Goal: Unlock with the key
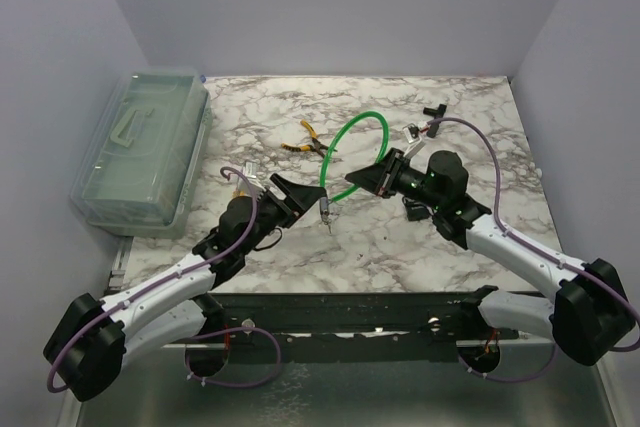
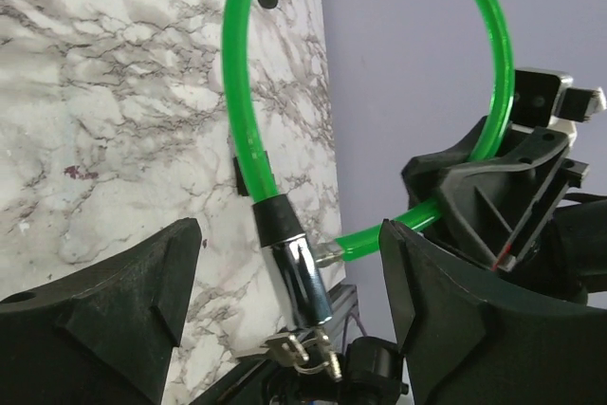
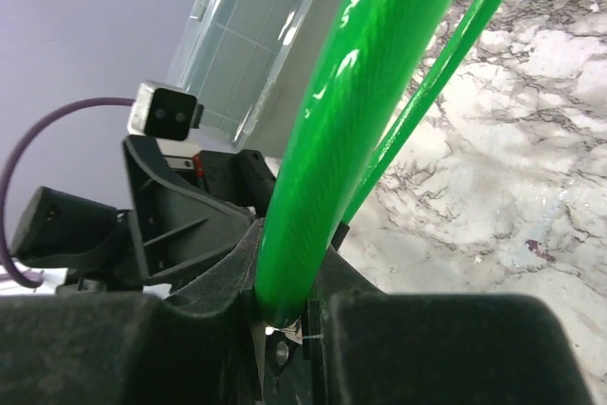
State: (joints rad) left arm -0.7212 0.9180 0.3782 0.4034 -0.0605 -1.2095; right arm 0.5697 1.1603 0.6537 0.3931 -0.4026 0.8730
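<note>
Clear lidded plastic box at the left edge of the marble table. Left gripper: jaws spread wide, gripping nothing. Chrome lock barrel hangs just ahead, between them. Small silvery key at the barrel's lower end. Yellow-handled pliers lie behind. Green cable loops up from the barrel. Right gripper: jaws clamped on the cable.
</note>
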